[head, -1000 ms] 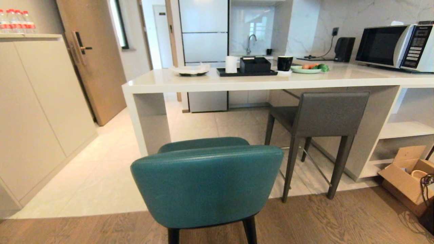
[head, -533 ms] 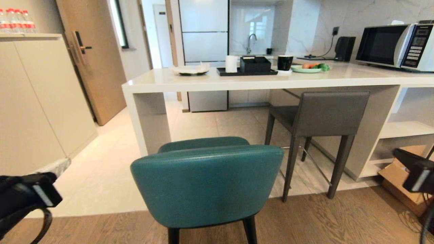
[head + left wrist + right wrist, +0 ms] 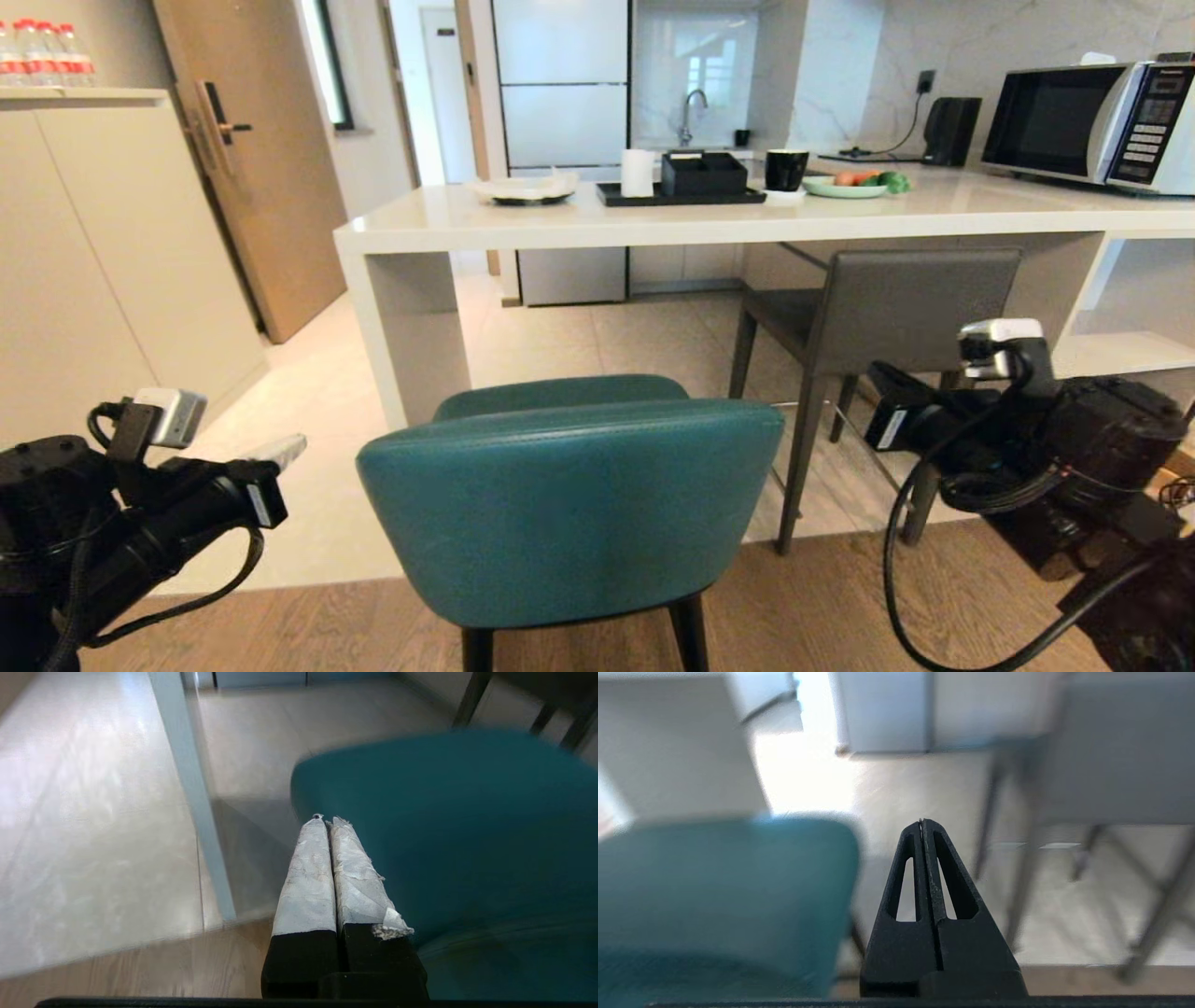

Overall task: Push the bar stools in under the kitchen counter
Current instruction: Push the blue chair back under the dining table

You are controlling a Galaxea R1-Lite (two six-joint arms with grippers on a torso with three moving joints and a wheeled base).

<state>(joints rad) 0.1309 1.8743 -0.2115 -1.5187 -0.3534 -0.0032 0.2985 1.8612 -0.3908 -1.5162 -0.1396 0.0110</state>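
Our left hand (image 3: 280, 455) and right hand (image 3: 878, 397) clenched, empty, flanking teal stool (image 3: 569, 504); grey stool (image 3: 887, 317) half under bench (image 3: 653, 224).

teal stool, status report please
Left hand and right hand shut, flanking teal stool, no contact. Stool short of counter. Nothing in the way.

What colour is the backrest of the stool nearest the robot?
Teal, on the bar stool with thin black legs; the head view shows it best.
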